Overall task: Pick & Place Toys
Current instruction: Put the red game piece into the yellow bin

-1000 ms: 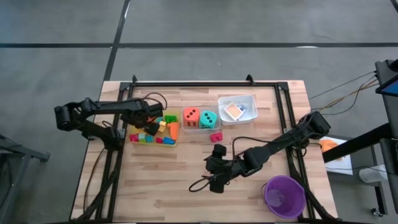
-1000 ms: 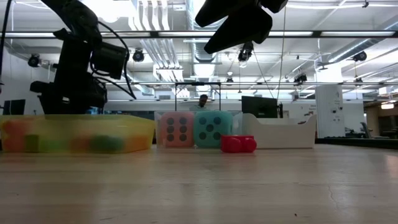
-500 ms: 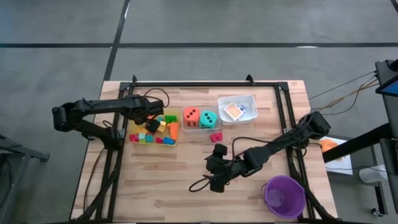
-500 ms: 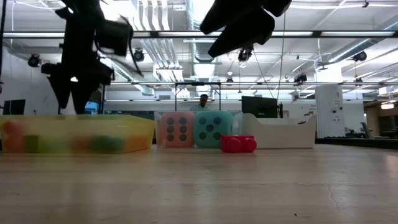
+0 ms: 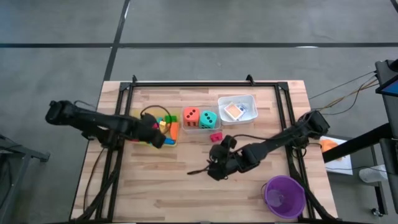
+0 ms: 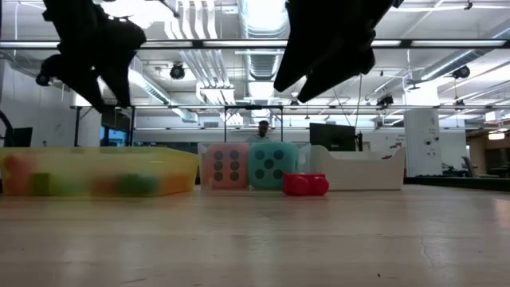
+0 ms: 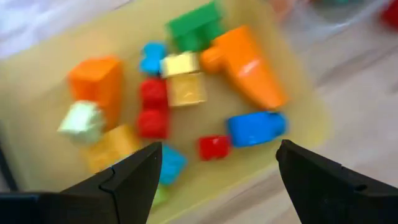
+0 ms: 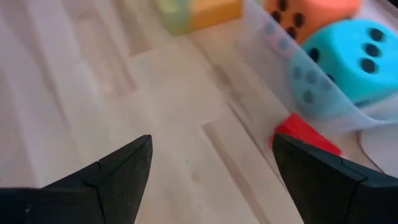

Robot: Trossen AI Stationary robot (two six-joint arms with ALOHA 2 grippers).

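Blocks [image 7: 186,106] already fill the yellow tray [image 5: 172,142], dice [image 5: 200,117] sit in the clear tray; one red block [image 5: 215,137] lies loose on the table. Left gripper [image 7: 214,180] above the yellow tray and right gripper [image 8: 211,171] near the red block both gape, empty.

Even overhead light, glaring ceiling lamps [image 6: 143,9] in the low view, and motion-blurred wrist views.

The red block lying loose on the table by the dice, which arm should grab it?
Probably the right. Its open, empty claw hovers just in front of the red block, which shows partly behind its right finger in the wrist view. The left claw, also open, hangs over the yellow tray.
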